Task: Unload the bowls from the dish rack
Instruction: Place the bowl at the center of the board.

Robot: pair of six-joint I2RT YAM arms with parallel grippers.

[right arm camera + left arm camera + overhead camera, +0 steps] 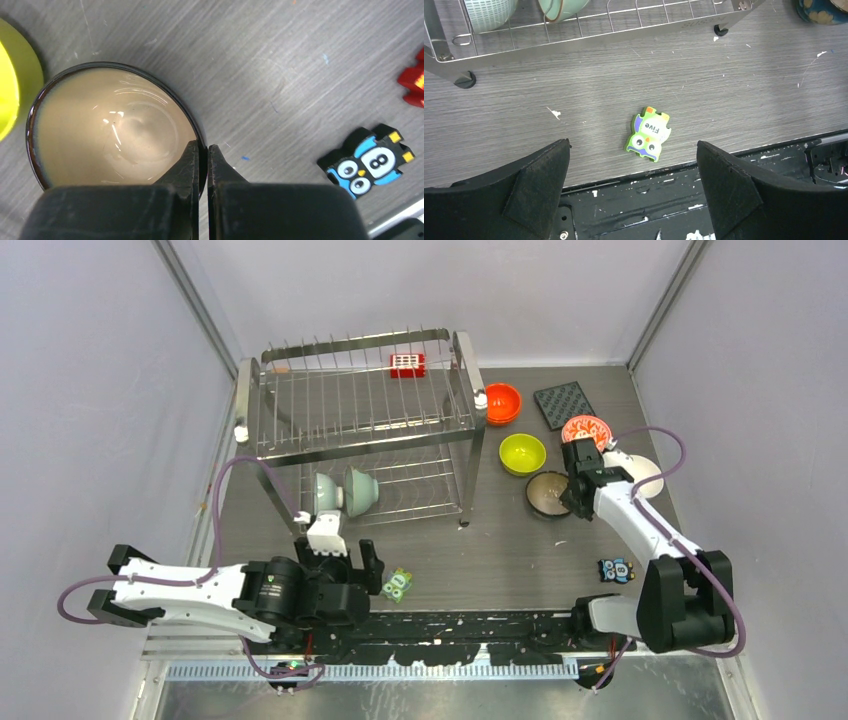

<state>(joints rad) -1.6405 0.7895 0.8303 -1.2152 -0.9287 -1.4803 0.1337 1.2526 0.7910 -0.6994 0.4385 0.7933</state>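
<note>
The steel wire dish rack stands at the back left. Two pale bowls lean on its lower tier, and their bottoms show in the left wrist view. My right gripper is shut on the rim of a dark bowl with a beige inside, which rests on the table. One finger is inside the rim and one outside. My left gripper hangs wide open and holds nothing, over the table's near edge in front of the rack.
Right of the rack sit an orange bowl, a yellow-green bowl, a red-flowered bowl, a white bowl and a dark square mat. A green owl toy and a blue one lie near the front.
</note>
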